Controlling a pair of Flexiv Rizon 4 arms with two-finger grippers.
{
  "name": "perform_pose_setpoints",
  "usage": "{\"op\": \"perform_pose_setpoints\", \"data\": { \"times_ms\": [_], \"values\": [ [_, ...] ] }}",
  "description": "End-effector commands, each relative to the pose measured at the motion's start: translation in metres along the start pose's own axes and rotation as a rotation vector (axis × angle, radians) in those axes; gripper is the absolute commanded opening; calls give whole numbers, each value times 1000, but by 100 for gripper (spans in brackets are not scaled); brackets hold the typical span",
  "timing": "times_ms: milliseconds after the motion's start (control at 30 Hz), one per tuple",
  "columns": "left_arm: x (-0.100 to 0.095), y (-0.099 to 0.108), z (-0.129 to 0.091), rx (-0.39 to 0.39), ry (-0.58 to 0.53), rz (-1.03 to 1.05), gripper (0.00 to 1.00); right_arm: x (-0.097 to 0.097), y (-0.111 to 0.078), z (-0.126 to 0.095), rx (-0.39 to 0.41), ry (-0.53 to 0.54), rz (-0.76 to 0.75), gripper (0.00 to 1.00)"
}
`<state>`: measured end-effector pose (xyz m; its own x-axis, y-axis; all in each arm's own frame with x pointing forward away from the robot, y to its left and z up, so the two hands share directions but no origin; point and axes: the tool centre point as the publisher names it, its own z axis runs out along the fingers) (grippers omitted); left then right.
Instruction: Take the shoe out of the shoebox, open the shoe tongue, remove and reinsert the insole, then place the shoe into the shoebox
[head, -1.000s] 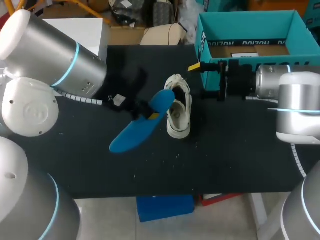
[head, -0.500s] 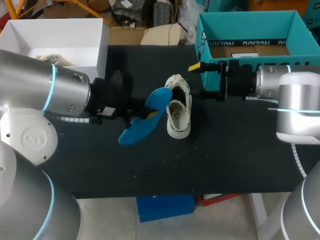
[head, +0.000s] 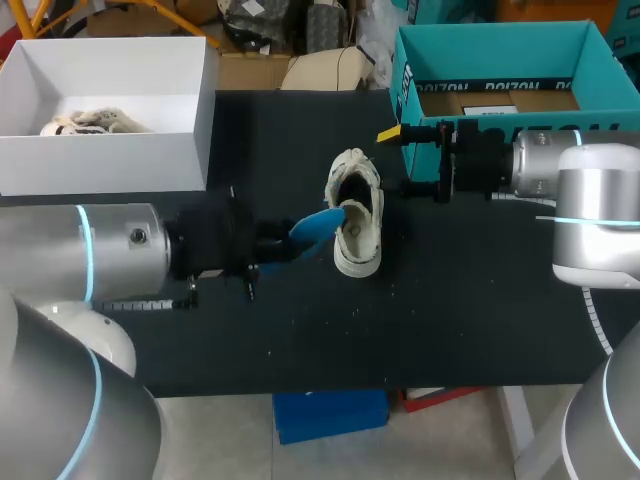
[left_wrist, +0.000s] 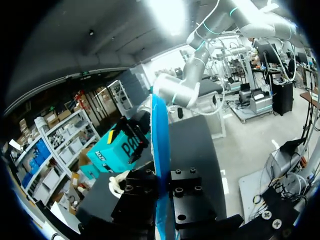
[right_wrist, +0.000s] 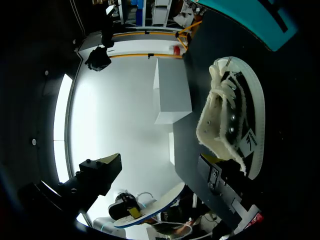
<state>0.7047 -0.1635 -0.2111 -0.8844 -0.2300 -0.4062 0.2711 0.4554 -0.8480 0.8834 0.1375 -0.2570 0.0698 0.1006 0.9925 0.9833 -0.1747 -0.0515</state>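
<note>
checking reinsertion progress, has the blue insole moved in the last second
Yes. The insole has turned, its tip dropping from the far end of the shoe to its opening; the shoe stayed put.

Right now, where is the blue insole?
In the head view, the blue insole is near the middle of the table, held in the left gripper, its tip at the opening of the white shoe.

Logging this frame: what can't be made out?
How high the insole is above the shoe: head view, seen from above; left wrist view shows it edge-on.
Yellow tips of the left gripper: head view, hidden where they grip the insole; left wrist view, not in frame.
Front wall of the shoebox: head view, partly behind the right gripper.
</note>
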Motion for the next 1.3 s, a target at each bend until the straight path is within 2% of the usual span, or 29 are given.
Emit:
{"op": "perform_pose_setpoints", "data": {
  "times_ms": [33,100,167,667,700,733,767,833,1300],
  "values": [
    [9,-5,-2,417,-20,145,0,0,0,1,-1,-1,0,100],
    [14,-12,0,484,5,293,0,0,0,1,-1,-1,0,100],
    [19,-15,1,479,30,424,0,0,0,1,-1,-1,0,100],
    [20,-13,2,464,35,431,0,0,0,1,-1,-1,0,100],
    [22,-14,4,506,26,479,0,0,0,1,-1,-1,0,100],
    [23,-15,5,488,19,594,0,0,0,1,-1,-1,0,100],
    [25,-16,5,430,33,745,0,0,0,1,-1,-1,0,100],
    [30,-13,6,376,6,853,0,0,0,1,-1,-1,0,100],
    [30,-13,6,376,6,853,0,0,0,1,-1,-1,0,100]
  ]
}}
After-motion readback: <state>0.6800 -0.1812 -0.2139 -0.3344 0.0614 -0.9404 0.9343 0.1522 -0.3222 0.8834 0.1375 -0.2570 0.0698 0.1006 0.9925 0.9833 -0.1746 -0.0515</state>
